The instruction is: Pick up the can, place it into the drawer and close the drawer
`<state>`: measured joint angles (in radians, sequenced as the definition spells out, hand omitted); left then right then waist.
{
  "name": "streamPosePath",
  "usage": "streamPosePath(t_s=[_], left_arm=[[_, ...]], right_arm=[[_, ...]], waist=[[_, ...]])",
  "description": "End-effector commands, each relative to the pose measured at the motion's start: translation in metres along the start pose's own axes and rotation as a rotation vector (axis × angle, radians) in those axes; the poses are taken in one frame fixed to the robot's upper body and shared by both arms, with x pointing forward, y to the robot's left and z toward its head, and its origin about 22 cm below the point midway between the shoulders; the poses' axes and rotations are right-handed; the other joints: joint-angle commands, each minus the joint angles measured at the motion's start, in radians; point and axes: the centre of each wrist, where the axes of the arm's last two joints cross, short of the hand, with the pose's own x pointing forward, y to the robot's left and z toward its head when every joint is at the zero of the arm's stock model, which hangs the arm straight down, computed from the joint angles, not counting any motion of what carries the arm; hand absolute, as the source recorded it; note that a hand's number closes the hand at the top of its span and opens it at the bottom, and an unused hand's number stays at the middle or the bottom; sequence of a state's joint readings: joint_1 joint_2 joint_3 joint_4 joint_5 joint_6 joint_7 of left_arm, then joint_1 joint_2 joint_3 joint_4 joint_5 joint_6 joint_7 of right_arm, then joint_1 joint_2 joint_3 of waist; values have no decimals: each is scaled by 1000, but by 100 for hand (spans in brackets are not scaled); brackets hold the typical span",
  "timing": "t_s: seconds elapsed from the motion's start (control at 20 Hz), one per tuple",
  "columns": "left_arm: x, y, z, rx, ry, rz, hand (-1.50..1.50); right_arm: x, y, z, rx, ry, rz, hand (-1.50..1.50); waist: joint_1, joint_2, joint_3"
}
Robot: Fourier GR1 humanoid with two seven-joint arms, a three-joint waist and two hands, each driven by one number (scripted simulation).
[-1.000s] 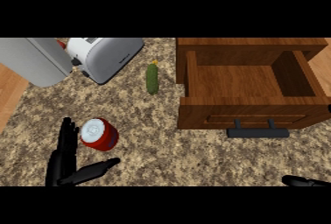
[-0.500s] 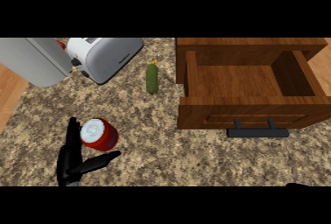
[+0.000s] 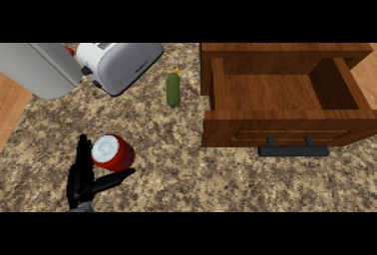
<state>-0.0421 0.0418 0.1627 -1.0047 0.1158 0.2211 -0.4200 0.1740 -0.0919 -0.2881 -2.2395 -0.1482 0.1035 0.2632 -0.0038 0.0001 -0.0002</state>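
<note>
The can (image 3: pixel 112 152), red with a white top, stands on the speckled counter at the lower left. My left hand (image 3: pixel 80 182) is right beside it, with straight fingers running up the can's left side and the thumb stretched out just below it; the hand is open and not curled round the can. To the right, the wooden drawer (image 3: pixel 280 127) is pulled open, with nothing inside that I can see. Its black handle (image 3: pixel 293 150) faces the near side. My right hand does not show.
A silver toaster (image 3: pixel 117 62) and a large grey appliance (image 3: pixel 37 67) stand at the back left. A green cucumber (image 3: pixel 173 89) lies between the toaster and the drawer. The wooden floor shows past the counter's edge at the far left.
My left hand has slid forward until its fingers lie alongside the can. My right hand, seen at the lower right edge a second ago, has dropped out of view.
</note>
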Motion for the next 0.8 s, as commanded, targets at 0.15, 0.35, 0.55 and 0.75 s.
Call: streamPosePath(t_s=[0.15, 0.35, 0.55, 0.75], left_arm=[[-17, 0, -23, -11, -5, 9, -150], [-10, -11, -21, -53, -19, 7, -150], [-21, -9, -34, -147, -21, 43, -150], [-3, -27, -49, -209, -16, 44, 150]], right_arm=[[2, 8, -8, -4, -8, -13, -150], [4, -10, 7, -1, -16, 19, -150], [16, 6, -12, 14, -25, 3, -150], [4, -9, 4, -2, -7, 4, -150]], waist=[[-1, 1, 0], [-1, -1, 0], [-5, 3, -1], [-5, 0, 0]])
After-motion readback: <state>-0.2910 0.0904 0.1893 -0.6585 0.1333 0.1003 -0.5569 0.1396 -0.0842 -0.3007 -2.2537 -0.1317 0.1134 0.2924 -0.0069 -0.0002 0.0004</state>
